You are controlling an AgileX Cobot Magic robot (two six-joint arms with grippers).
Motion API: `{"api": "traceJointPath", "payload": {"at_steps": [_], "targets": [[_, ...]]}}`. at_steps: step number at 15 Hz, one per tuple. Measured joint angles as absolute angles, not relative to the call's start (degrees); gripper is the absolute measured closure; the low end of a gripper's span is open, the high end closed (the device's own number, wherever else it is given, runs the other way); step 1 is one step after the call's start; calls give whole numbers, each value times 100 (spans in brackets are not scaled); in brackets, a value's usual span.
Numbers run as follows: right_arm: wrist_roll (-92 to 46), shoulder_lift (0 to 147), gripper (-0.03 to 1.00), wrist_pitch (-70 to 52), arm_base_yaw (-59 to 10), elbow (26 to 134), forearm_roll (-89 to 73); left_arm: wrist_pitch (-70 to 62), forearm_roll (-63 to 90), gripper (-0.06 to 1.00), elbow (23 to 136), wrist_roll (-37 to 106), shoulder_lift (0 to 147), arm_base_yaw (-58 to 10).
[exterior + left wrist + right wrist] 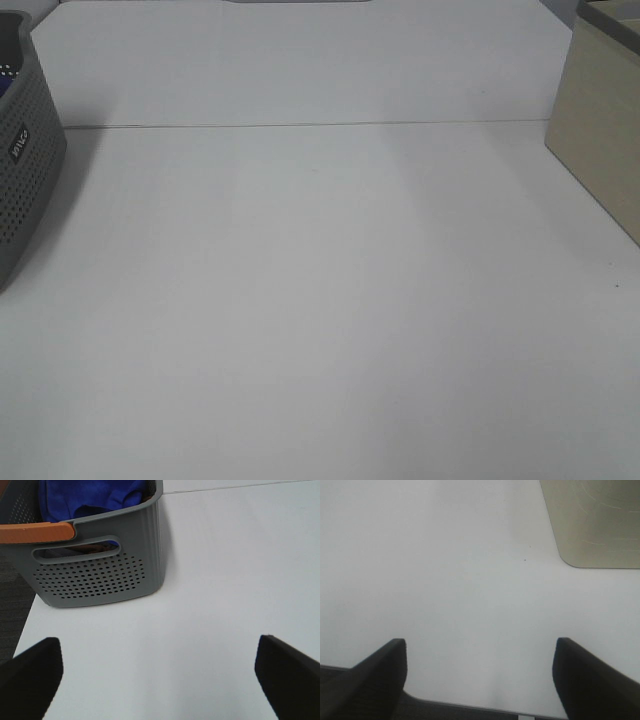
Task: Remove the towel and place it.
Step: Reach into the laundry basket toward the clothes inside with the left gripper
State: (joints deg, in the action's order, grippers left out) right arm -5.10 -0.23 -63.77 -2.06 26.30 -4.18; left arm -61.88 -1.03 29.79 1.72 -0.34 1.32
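The towel is a deep blue cloth bunched inside the grey perforated basket, which has an orange handle. In the exterior high view only the basket's side shows at the far left, with a sliver of blue at its rim. My left gripper is open over bare table, short of the basket, holding nothing. Wide apart and empty, the fingers of my right gripper hang above the table's near edge. Neither arm shows in the exterior high view.
A beige box stands at the right edge of the white table; the right wrist view shows its corner. A seam runs across the table at the back. Dark floor lies beyond the table edge beside the basket.
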Motion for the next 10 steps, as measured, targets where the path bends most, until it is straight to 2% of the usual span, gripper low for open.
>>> {"api": "traceJointPath", "payload": {"at_steps": [10], "targets": [[-510, -23, 19, -6377, -206, 2630, -418, -6188, -103, -5, 2979, 327, -34, 132]]}}
